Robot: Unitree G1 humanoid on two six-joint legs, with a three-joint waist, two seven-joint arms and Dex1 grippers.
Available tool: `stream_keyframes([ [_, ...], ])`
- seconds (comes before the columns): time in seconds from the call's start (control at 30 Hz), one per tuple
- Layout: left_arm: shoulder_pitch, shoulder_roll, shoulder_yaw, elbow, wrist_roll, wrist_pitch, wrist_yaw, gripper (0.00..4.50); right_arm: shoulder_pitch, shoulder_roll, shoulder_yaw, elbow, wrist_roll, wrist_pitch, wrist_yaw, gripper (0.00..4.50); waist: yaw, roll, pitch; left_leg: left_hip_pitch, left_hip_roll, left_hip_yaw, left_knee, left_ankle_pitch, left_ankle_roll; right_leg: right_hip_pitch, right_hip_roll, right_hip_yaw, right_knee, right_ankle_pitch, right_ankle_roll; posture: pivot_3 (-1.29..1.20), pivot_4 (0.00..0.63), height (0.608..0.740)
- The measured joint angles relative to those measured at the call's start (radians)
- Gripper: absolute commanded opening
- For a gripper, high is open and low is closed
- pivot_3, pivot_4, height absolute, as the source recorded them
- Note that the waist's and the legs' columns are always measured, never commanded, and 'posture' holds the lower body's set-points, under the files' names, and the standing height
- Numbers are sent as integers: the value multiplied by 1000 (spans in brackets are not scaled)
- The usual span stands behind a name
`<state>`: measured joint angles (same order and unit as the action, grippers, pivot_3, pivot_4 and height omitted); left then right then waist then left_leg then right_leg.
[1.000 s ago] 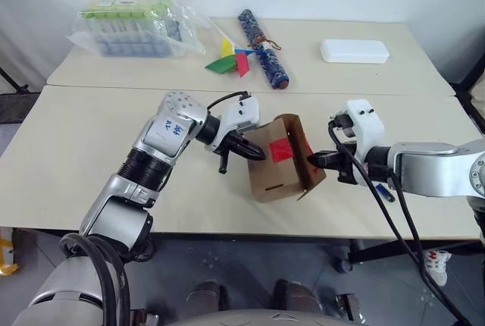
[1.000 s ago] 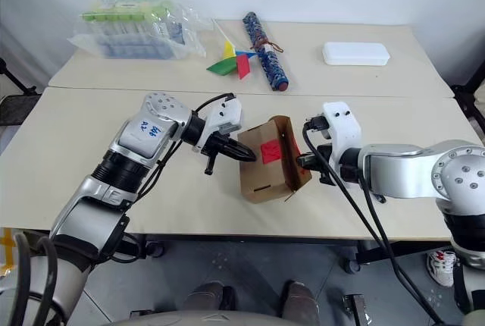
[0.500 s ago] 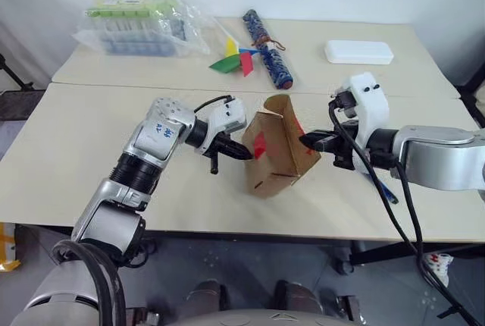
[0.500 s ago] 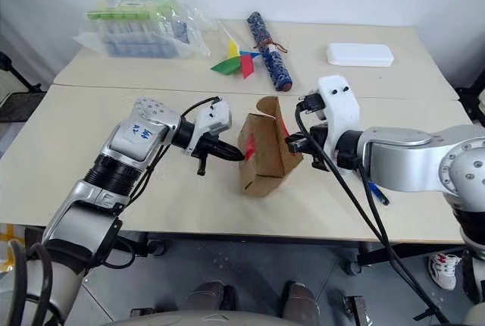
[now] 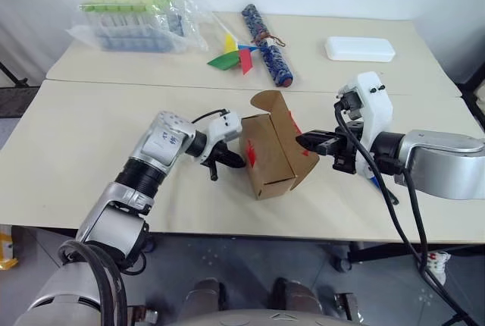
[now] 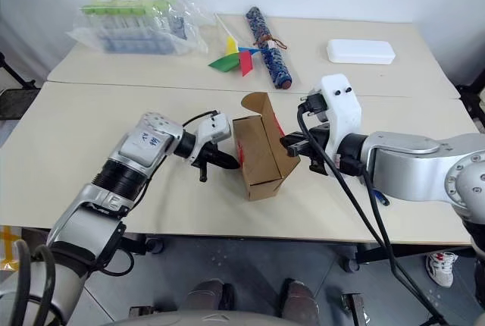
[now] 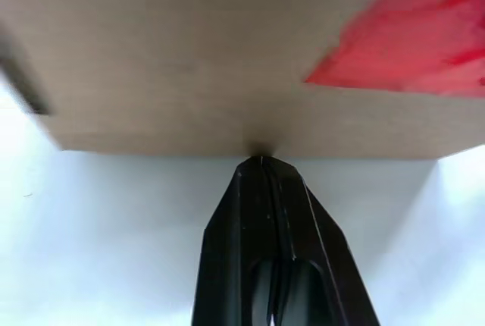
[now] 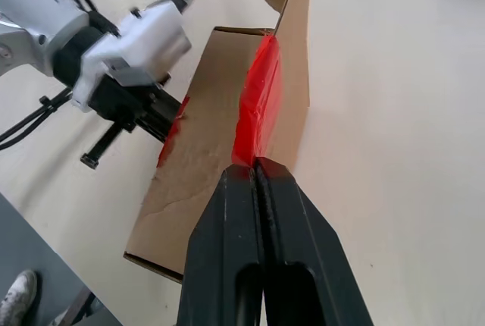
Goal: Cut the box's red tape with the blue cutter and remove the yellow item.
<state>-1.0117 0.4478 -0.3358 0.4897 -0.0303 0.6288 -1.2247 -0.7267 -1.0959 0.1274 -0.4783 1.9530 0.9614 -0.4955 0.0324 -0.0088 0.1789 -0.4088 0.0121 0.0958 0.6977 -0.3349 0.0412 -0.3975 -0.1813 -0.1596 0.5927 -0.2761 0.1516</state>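
Standing on the near counter (image 5: 76,152): box (image 5: 267,152), top flap raised, between both end effectors. Pressing against its left face beside the tape (image 5: 251,154): left end effector (image 5: 237,162), fingers closed, nothing between them. Meeting the box's right edge, where red tape also runs: right end effector (image 5: 301,141), fingers closed together, any pinched flap impossible to tell. Lying on the counter behind the right arm: cutter (image 6: 380,198). Resting on the far counter: pinwheel (image 5: 232,57), patterned roll (image 5: 265,36), white case (image 5: 360,48), bagged pack (image 5: 136,20).
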Motion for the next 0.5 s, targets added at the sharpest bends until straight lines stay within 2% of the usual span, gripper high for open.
stream_keyframes([
  [0.17, -30, 68, 69, 2, -61, 33, -75, 0, 1, 11, 1, 1, 0, -2, -16, 19, -9, 0, 0, 0, 0, 0, -1, 0, 0, 0, 0, 0, 0, 0, 0, 0, 150, 740],
  [0.3, -31, 88, 163, 7, -127, -10, -93, 0, 0, 21, 1, 5, 1, -1, -19, 19, -10, 0, 0, 0, 0, -1, -1, 0, 0, 0, 0, 0, 0, 0, 0, 0, 150, 740],
  [0.5, -31, 84, 213, -142, -204, 1, -94, 0, 0, 27, 2, 7, 1, 0, -21, 19, -5, 0, 0, 0, 0, -2, 0, 0, 0, 2, 0, 0, 0, 1, 2, 0, 150, 740],
])
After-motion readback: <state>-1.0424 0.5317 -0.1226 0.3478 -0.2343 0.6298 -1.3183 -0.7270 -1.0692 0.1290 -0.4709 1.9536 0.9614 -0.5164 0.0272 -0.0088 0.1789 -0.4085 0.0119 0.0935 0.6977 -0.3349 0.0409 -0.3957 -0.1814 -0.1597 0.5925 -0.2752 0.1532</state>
